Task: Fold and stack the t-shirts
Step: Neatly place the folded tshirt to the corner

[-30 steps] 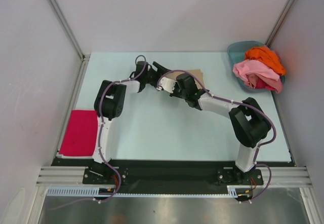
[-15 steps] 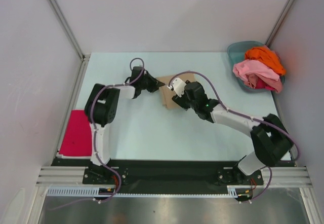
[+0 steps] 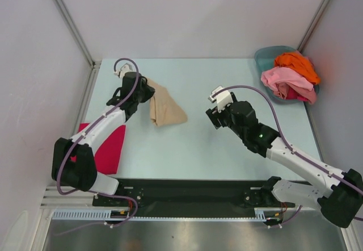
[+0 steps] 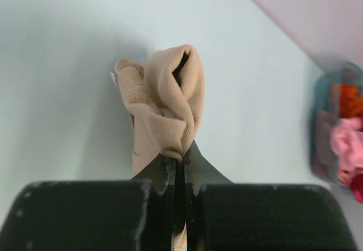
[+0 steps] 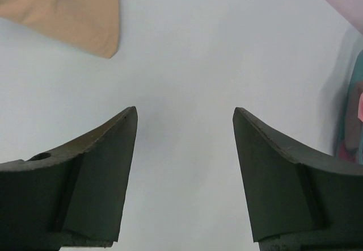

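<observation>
The pale table (image 3: 187,149) offers a smooth, bare-looking surface, boxed in by walls at the left, the back and the right. The landmark is the folded magenta t-shirt (image 3: 112,146), which lies flat at the near left edge with the left arm crossing over part of it. Back from it and slightly to its right hangs the tan t-shirt (image 3: 164,108), bunched. Its long axis runs from the pinched end, away from the magenta t-shirt, toward the table's middle. Whether its lower end rests on the table I cannot tell. Far to the right of the magenta t-shirt and farther back, the teal basin (image 3: 262,56) holds the orange t-shirt (image 3: 298,63) and the pink t-shirt (image 3: 286,80) in a heap. The left tool (image 4: 180,157) is clamped on a fold of the tan t-shirt and is by far the nearer tool to the magenta one. Stacking likely means bringing the cloth toward the near edge and slightly left. The right tool (image 5: 185,114) hovers wide apart and empty, well right of the landmark.
</observation>
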You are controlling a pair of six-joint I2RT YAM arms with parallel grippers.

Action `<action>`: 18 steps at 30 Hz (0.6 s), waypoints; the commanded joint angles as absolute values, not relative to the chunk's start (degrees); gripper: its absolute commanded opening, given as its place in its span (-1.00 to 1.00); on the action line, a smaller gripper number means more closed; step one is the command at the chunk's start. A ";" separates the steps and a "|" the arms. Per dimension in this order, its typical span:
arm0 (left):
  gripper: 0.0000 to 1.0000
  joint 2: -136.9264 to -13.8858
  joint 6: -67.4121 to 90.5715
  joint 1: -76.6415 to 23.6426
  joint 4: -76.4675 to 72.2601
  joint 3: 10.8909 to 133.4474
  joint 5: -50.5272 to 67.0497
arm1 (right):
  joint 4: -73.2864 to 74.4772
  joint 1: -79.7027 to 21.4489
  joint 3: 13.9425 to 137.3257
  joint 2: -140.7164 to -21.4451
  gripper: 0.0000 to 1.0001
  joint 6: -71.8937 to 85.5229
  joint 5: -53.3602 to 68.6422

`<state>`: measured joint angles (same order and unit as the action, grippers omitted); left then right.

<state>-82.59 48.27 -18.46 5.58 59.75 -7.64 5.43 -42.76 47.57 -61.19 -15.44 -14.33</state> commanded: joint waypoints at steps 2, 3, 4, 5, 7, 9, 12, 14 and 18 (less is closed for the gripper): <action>-0.99 -81.12 45.00 -15.66 19.58 65.20 -16.26 | 8.52 -45.00 47.81 -59.33 0.46 -13.01 -15.73; -0.99 -80.95 45.35 -14.77 21.08 66.69 -16.17 | 8.79 -45.17 47.81 -59.07 0.46 -12.83 -16.08; -0.99 -80.69 45.35 -13.03 22.75 67.06 -15.91 | 9.31 -45.87 47.73 -58.89 0.45 -12.57 -16.61; -0.99 -80.34 45.35 -12.14 23.55 67.76 -16.17 | 9.58 -46.23 47.64 -58.45 0.46 -12.39 -16.70; -0.99 -78.67 45.88 -10.21 25.75 67.94 -16.61 | 10.02 -46.67 47.46 -57.92 0.46 -12.04 -17.22; -0.99 -77.26 45.53 -7.04 26.01 67.33 -15.91 | 10.72 -47.02 47.37 -57.66 0.46 -11.87 -17.31; -0.99 -75.50 44.21 -3.08 27.68 67.59 -14.50 | 10.90 -47.28 47.02 -57.39 0.46 -11.69 -17.49; -1.00 -74.36 42.55 -0.97 28.21 67.94 -14.33 | 10.64 -47.29 46.93 -57.57 0.46 -11.60 -17.40; -0.99 -72.78 40.34 2.28 29.79 68.90 -12.83 | 10.37 -47.46 46.76 -58.45 0.46 -11.25 -16.88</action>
<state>-75.99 43.57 0.64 28.77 65.41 -13.56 10.94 -47.03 46.83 -58.63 -12.45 -16.25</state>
